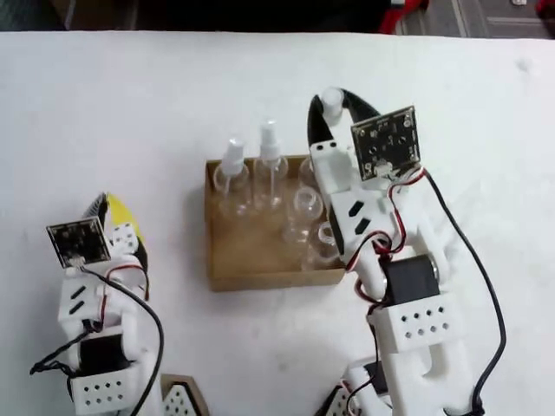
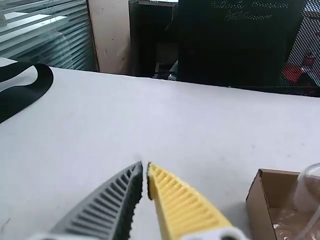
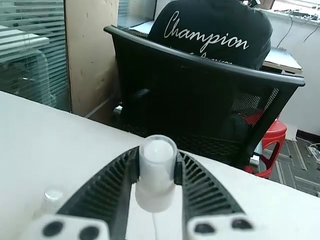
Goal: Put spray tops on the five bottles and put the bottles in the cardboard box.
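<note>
1. Now the right claw (image 3: 157, 156) is squeezed tight on a white spray top (image 3: 156, 187). It hangs over the far edge of the cardboard box (image 1: 260, 282).
2. The left claw (image 2: 145, 171) is almost closed and holds nothing. It sits low over the bench (image 1: 130, 104), off to the side of the box.
3. The bottles are already standing in the box. Two capped bottles (image 1: 232, 178) have their white tops on. At least two open bottles (image 1: 303, 208) have bare necks, and the arm partly hides another one.
4. So I think the job is about halfway done, and the step right now is putting this top on a bare bottle.
5. Next, the top has to be lined up right over an open neck, pushed down straight and maybe twisted. A thin tube may hang under the top, and it has to go in the hole first.
6. The bottles are clear, round and smooth, so they look light and could tip or slide.
7. The top is hard white plastic, shaped like a little round post.
8. The box is brown, flat and low-walled, and the bench is plain and white.
9. The claw fingers have bumpy ridges that help them hold on.
</note>
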### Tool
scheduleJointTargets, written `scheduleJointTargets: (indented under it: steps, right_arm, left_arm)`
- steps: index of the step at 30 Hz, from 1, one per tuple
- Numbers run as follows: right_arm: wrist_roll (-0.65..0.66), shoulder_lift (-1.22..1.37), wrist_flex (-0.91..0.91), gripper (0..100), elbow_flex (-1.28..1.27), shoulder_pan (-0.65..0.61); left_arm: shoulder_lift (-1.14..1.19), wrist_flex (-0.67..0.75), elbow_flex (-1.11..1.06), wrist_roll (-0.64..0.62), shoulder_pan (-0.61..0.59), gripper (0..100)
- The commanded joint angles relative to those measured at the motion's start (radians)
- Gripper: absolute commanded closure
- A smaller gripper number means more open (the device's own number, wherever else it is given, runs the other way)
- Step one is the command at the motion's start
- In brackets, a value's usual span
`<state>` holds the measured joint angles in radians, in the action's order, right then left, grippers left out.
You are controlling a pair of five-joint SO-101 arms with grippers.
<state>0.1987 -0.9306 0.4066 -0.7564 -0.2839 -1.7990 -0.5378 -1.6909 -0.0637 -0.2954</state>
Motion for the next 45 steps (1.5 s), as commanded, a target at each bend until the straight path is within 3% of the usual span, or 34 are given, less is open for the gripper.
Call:
scheduleJointTargets:
  steps: [1, 12, 19, 32, 45]
  right_arm:
    - [0.005, 0.001, -0.027, 98.3, -0.020, -0.013]
    - [0.005, 0.002, -0.217, 98.3, -0.226, -0.015]
    - [0.003, 0.004, -0.321, 98.3, -0.339, -0.015]
    - [-0.051, 0.148, -0.458, 98.3, -0.382, -0.010]
    - [-0.052, 0.159, -0.464, 98.3, -0.411, -0.007]
  left_arm:
    - [-0.008, 0.031, 0.003, 0.011, -0.007, 98]
    - [-0.008, 0.031, 0.002, 0.014, 0.007, 98]
    - [-0.008, 0.023, -0.002, 0.087, 0.051, 98]
    - [-0.008, 0.021, -0.002, 0.089, 0.051, 98]
    - [-0.008, 0.021, -0.002, 0.091, 0.051, 98]
